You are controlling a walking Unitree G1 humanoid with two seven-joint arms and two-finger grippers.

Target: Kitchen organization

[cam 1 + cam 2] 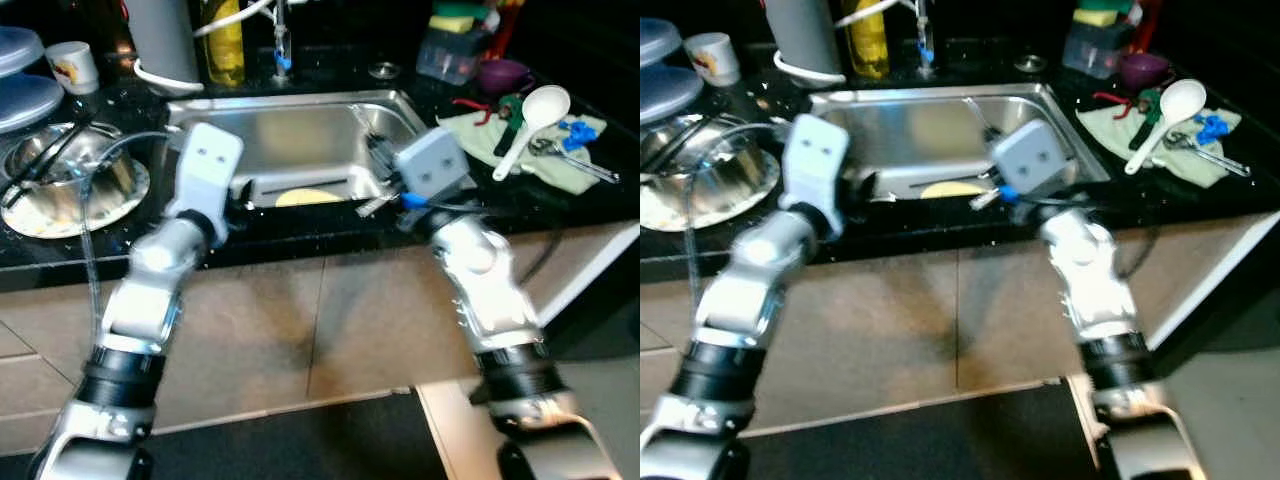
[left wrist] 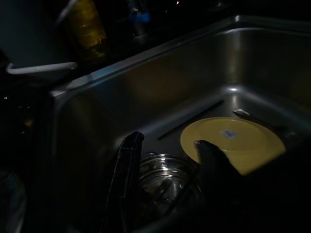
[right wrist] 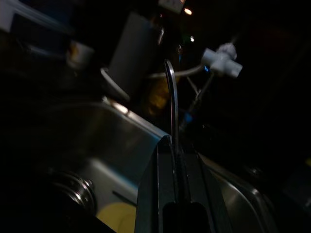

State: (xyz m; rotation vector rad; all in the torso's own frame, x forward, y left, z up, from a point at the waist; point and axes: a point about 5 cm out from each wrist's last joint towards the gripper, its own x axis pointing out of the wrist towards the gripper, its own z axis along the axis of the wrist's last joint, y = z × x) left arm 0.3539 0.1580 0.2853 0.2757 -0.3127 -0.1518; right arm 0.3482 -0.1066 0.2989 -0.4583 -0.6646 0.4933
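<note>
Black granite ran the length of the countertop (image 1: 300,235), and sunk in the middle of it sat a steel sink (image 1: 300,135), with both arms reaching over its front rim. Down in the basin lay a yellow plate (image 2: 233,141), flat on the bottom near the front wall, and just beside it a steel bowl (image 2: 167,187) with what looked like cutlery inside, too dark to sort out.

Left gripper (image 2: 167,160) hung low inside the sink, fingers spread wide, one black finger on the near side of the bowl and the other overlapping the plate's edge. Nothing was pinched between them.

Right gripper (image 3: 173,145) was at the sink's right side, its two fingers pressed together on a thin metal utensil (image 3: 171,97) whose curved handle stood up out of the pads. Which kind of utensil it was, fork or spoon, the pictures did not settle.

Off to the left on the counter rested a big steel bowl (image 1: 70,185), with a white mug (image 1: 73,65) behind it. Off to the right, a pale green cloth (image 1: 560,150) carried a white ladle (image 1: 530,125). A yellow bottle (image 1: 225,40) stood behind the sink by the tap.
</note>
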